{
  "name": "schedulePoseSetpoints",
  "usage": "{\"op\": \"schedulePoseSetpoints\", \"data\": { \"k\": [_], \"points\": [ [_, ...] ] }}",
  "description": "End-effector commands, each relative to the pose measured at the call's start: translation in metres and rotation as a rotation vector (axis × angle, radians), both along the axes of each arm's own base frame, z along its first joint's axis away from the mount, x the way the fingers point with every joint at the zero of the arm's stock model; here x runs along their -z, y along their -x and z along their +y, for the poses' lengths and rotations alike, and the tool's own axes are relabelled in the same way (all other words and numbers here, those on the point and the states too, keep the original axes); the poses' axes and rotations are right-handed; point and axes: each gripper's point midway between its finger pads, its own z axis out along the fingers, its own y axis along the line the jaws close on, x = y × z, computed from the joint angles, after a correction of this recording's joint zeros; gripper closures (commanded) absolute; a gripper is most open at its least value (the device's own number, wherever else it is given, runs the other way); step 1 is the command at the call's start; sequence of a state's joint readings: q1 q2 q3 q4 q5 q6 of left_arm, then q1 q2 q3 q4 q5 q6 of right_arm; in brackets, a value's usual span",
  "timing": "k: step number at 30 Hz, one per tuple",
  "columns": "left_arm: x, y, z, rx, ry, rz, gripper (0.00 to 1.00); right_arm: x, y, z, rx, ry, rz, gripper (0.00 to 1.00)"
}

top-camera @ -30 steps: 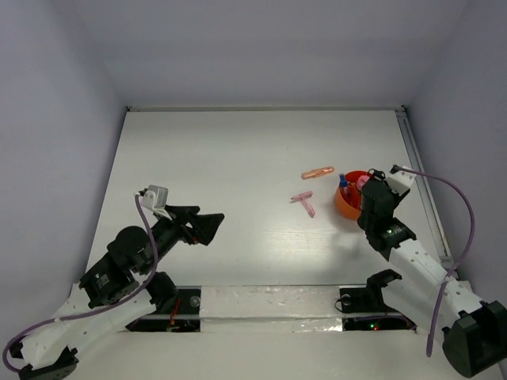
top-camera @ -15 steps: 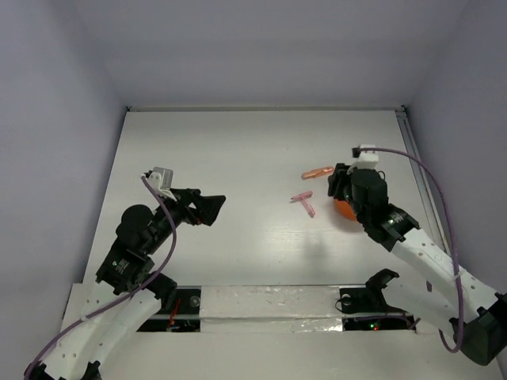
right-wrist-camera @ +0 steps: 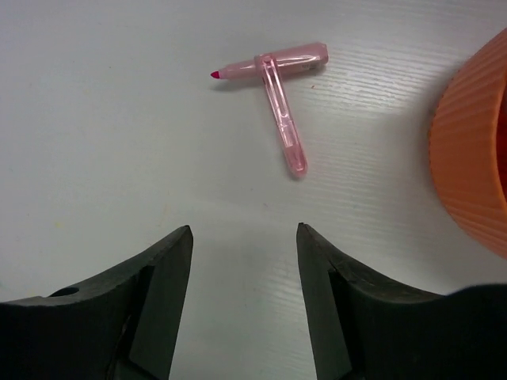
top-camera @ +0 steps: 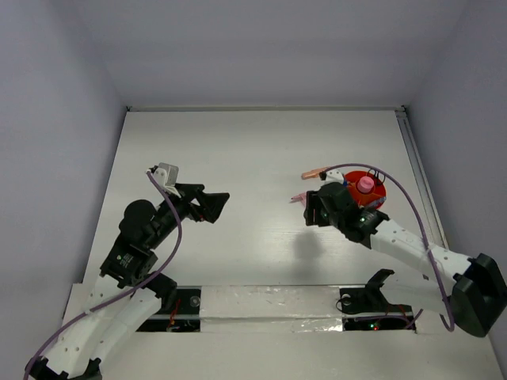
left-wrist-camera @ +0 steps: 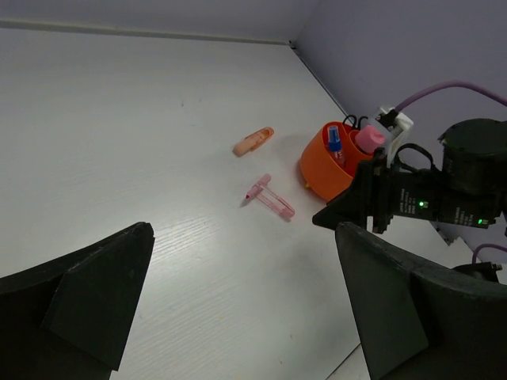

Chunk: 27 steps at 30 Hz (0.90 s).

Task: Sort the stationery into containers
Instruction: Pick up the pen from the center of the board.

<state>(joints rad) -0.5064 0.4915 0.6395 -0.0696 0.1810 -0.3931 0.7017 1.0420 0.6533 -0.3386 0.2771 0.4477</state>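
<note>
- Stationery [left-wrist-camera: 271,199] is in neither claw. Nearest the bases, the left claw [left-wrist-camera: 244,233] hangs spread as wide as it goes with nothing in it, over bare worktop [top-camera: 238,142] and well apart from every piece. It has barely shifted over the last second.
- The right claw [right-wrist-camera: 244,229] is what changed. A second ago it stood over the orange-red bowl [left-wrist-camera: 321,172]. It has since swung left, off the bowl, and its jaws have widened a little. They now stand partly open with only worktop between them.
- Just beyond its tips lies the pink T-shaped piece [right-wrist-camera: 277,87], untouched. Judged from this, the visit to the bowl is finished and this piece is the next pick. The claw has yet to come down around it.
- The right wrist view shows that the T is two clear-pink parts: a red-tipped pen with a second stick lying across it. From above, the arm hides most of this.
- Farther on sits the bowl. The right wrist camera catches mostly its ribbed outer wall, and just a sliver of the inside.
- The left wrist view shows the filling: a pink tube [left-wrist-camera: 369,138] and a blue-topped piece [left-wrist-camera: 334,142] standing upright inside.
- Farthest lies a peach-coloured piece [top-camera: 317,172], loose on the worktop near the bowl. It shows from above and from the left wrist, but falls outside the right wrist's frame.
</note>
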Motion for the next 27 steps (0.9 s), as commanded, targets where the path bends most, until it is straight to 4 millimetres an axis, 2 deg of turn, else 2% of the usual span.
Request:
{"op": "schedulePoseSetpoints", "data": {
  "k": [1,4,9,11,15,22,25,27],
  "points": [
    [-0.027,0.0,-0.002,0.021,0.019,-0.089,0.01,0.017,-0.006,0.005,0.046,0.015,0.055,0.37],
    [-0.023,-0.001,-0.005,0.032,0.008,-0.074,0.01,0.025,-0.011,0.009,0.062,0.014,0.07,0.37],
    [-0.027,0.003,-0.005,0.043,0.02,-0.094,0.01,0.04,-0.038,-0.01,0.146,0.011,0.086,0.36],
    [-0.027,0.004,-0.004,0.041,0.021,-0.095,0.01,0.045,-0.04,-0.015,0.157,0.009,0.087,0.36],
    [-0.027,0.002,-0.007,0.053,0.025,-0.096,0.01,0.058,-0.043,-0.006,0.096,0.024,0.105,0.38],
    [-0.025,0.0,-0.01,0.067,0.021,-0.086,0.01,0.065,-0.056,0.012,0.011,0.013,0.086,0.42],
    [-0.024,-0.002,-0.007,0.052,0.021,-0.086,0.01,0.07,-0.059,0.008,0.023,0.042,0.084,0.47],
    [-0.025,-0.001,-0.007,0.049,0.023,-0.088,0.01,0.073,-0.059,0.009,0.023,0.046,0.094,0.59]
  ]
}}
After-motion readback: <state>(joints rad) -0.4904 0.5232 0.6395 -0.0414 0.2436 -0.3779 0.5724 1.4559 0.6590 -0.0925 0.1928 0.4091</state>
